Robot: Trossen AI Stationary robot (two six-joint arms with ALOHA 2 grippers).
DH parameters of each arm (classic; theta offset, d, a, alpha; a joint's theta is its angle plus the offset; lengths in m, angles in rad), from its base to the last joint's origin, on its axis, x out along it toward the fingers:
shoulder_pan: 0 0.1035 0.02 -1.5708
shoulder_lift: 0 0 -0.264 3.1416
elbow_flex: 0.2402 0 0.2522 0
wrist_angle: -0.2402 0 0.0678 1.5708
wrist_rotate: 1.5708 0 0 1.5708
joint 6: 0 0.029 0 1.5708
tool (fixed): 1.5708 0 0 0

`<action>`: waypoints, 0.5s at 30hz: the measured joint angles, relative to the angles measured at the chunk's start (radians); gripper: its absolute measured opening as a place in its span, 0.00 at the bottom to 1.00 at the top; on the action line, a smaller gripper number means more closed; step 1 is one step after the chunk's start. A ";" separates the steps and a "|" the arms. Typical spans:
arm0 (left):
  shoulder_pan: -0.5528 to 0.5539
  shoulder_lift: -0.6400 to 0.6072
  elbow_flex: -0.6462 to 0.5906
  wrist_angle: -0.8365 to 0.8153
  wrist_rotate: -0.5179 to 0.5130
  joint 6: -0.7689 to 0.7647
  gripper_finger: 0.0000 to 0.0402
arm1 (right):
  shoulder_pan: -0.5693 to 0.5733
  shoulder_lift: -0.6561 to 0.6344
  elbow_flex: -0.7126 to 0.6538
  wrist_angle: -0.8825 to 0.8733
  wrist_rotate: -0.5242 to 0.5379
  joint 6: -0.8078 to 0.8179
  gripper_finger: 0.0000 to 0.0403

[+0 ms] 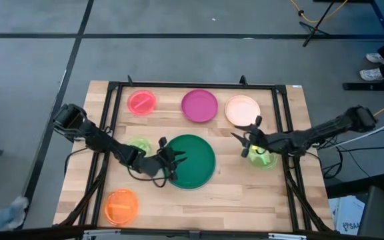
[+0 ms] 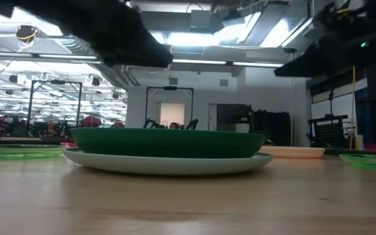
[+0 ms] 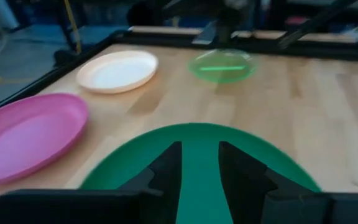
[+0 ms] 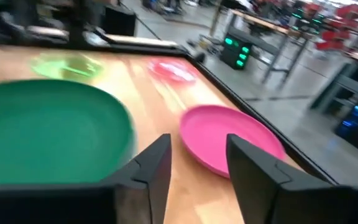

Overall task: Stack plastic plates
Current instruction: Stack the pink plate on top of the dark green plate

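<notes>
two dark robot arms work over a wooden worktop (image 1: 245, 200) scattered with round plastic plates; near the middle, the large dark green plate (image 1: 193, 161) already sits nested on a pale plate (image 2: 168, 164), whose rim shows beneath it in the low view; along the far edge lie the pink-red plate (image 1: 141, 103), the magenta plate (image 1: 199, 105) and the peach plate (image 1: 243, 110), well apart from each other; the orange plate (image 1: 121, 206) lies alone at the near left corner; one lime green plate (image 1: 139, 145) is partly hidden under the left arm, the other lime green plate (image 1: 264, 159) lies under the right arm; the left gripper (image 1: 172, 162) hovers over the left rim of the green plate, its fingers (image 3: 166, 171) parted and holding nothing; the right gripper (image 1: 249, 140) hangs between the peach plate and the nearby lime plate, fingers (image 4: 154, 165) likewise apart and empty; the next medium plate probably goes onto the green one, and magenta or peach looks the sensible choice before the small ones; to do it well, slip one finger under the rim at the edge, pinch firmly, lift level, centre it over the stack and let go low so that it does not slide off.
</notes>
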 joint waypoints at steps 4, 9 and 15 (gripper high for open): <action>-0.043 0.000 -0.070 0.154 -0.015 0.023 0.25 | -0.097 0.040 0.000 0.004 -0.046 -0.037 0.39; -0.065 0.000 -0.092 0.197 -0.023 0.016 0.25 | -0.238 0.075 0.013 0.004 -0.192 -0.061 0.39; -0.064 0.000 -0.092 0.200 -0.023 -0.008 0.25 | -0.364 0.145 0.075 -0.032 -0.362 -0.129 0.39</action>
